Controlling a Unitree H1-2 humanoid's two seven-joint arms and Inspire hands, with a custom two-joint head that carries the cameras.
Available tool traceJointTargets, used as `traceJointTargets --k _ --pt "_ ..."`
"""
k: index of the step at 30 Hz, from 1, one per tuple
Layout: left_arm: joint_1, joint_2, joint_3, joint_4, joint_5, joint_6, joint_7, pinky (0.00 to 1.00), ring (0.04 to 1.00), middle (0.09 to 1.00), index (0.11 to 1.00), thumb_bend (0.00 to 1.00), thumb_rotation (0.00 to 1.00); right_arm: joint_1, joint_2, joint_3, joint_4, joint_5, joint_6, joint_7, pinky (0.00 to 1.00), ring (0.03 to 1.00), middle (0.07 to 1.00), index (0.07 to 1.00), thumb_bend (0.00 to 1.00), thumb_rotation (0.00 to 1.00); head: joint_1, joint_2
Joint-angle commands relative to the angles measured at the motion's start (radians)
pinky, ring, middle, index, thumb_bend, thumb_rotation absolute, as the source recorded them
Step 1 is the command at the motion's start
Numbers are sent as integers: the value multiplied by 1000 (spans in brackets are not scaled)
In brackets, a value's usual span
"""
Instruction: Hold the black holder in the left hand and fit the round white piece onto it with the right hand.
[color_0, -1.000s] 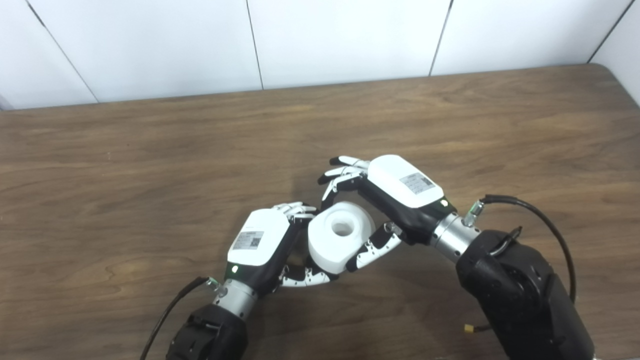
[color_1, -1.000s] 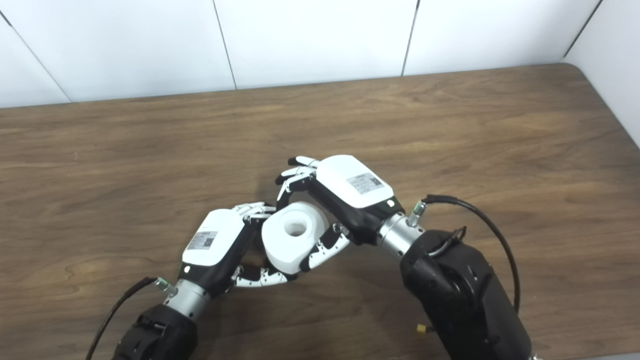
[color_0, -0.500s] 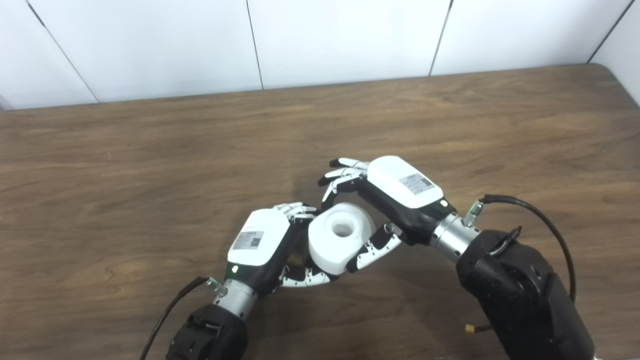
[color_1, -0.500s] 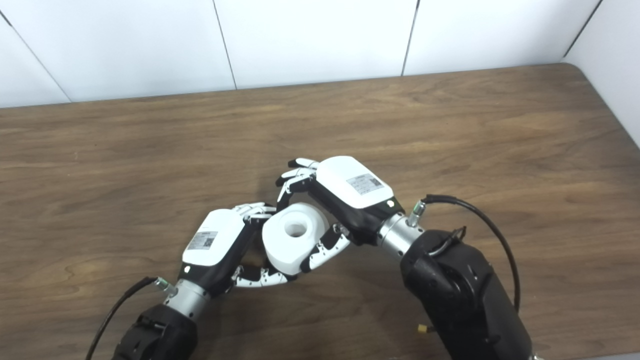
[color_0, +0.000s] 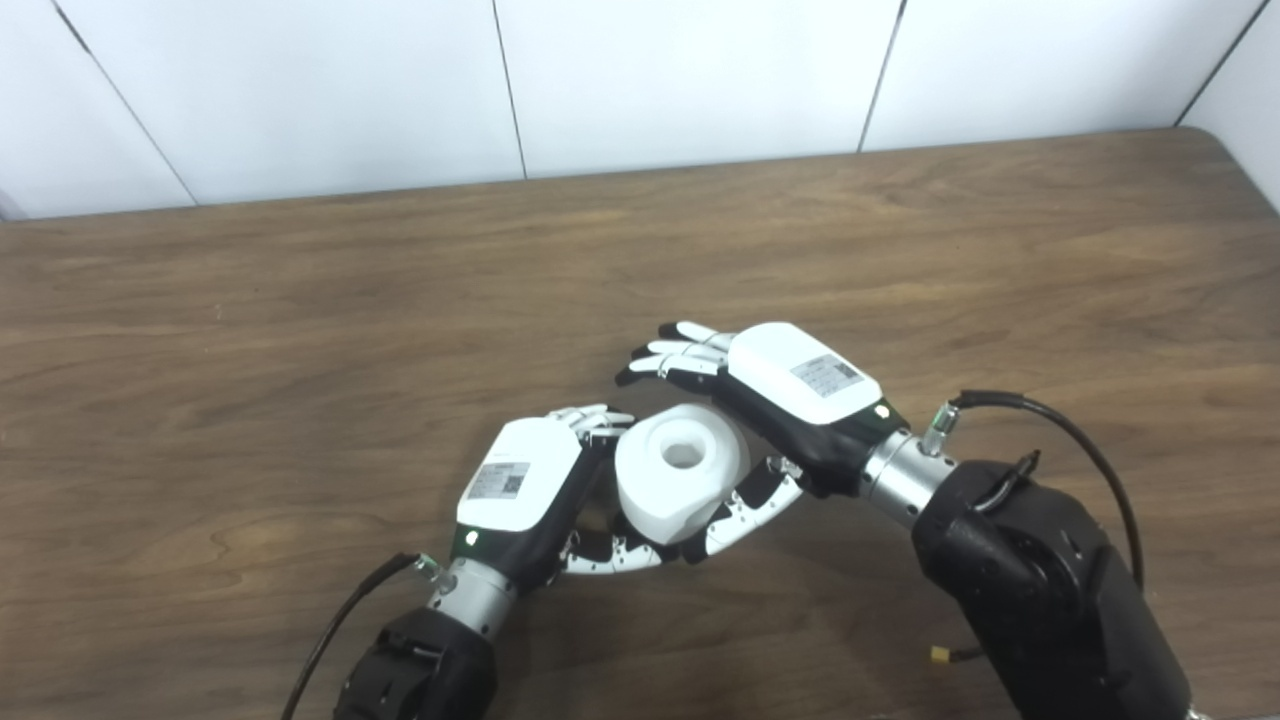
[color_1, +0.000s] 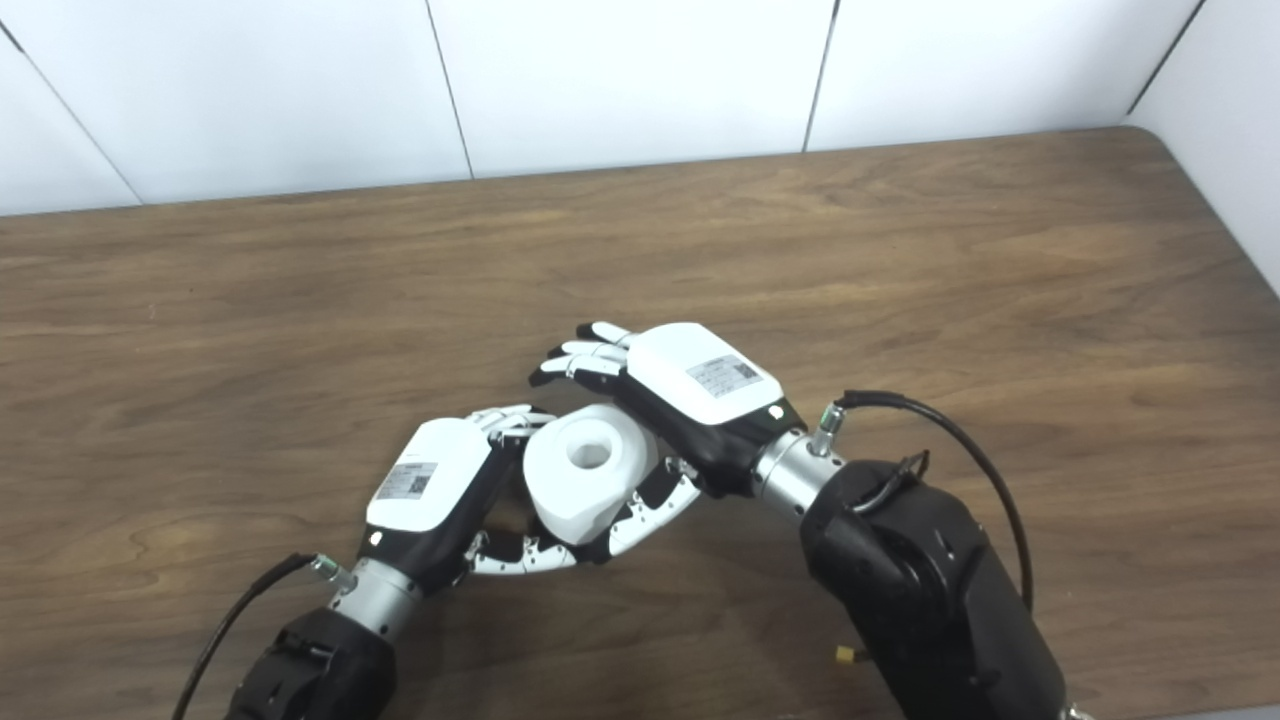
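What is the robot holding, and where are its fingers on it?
A round white piece sits between both hands. The left hand wraps its left side and underside. The right hand has its thumb under the right side, fingers spread above. No black holder shows.

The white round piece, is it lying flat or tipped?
Tipped. The white round piece leans with its hole facing up and toward the camera, held off the table between the left robot hand and right robot hand.

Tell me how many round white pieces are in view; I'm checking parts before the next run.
1. The round white piece sits between the left hand and the right hand, above the table. Anything beneath it is hidden.
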Motion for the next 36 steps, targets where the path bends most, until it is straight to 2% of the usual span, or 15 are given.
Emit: traceJointTargets --k 1,14,18,21,28,36 --pt "-3 2 -1 -18 14 1 -5 836 839 774 486 516 58 -15 8 -8 -36 0 -21 -19 886 980 931 856 979 291 -2 0" --pt "-3 4 -1 -21 18 4 -13 836 839 776 487 515 59 -15 10 -14 -43 -10 -17 -13 862 989 958 878 995 335 -1 -3" --pt "-4 8 2 -14 16 3 -10 837 839 775 487 515 59 -26 11 -22 -66 -15 3 16 888 998 965 908 1000 412 -3 -8" --pt "-2 10 5 -11 8 0 -6 840 839 774 487 516 58 -41 9 -41 -106 -21 36 65 924 1000 978 949 1000 474 -4 -11" --pt "1 17 13 -7 -3 -6 -2 844 839 769 488 515 59 -60 5 -103 -172 15 95 120 943 1000 985 974 1000 486 -6 -16" --pt "0 18 7 -4 31 -5 2 822 817 759 498 514 76 -69 -28 -146 -180 38 91 134 923 1000 975 970 1000 497 -6 -15"
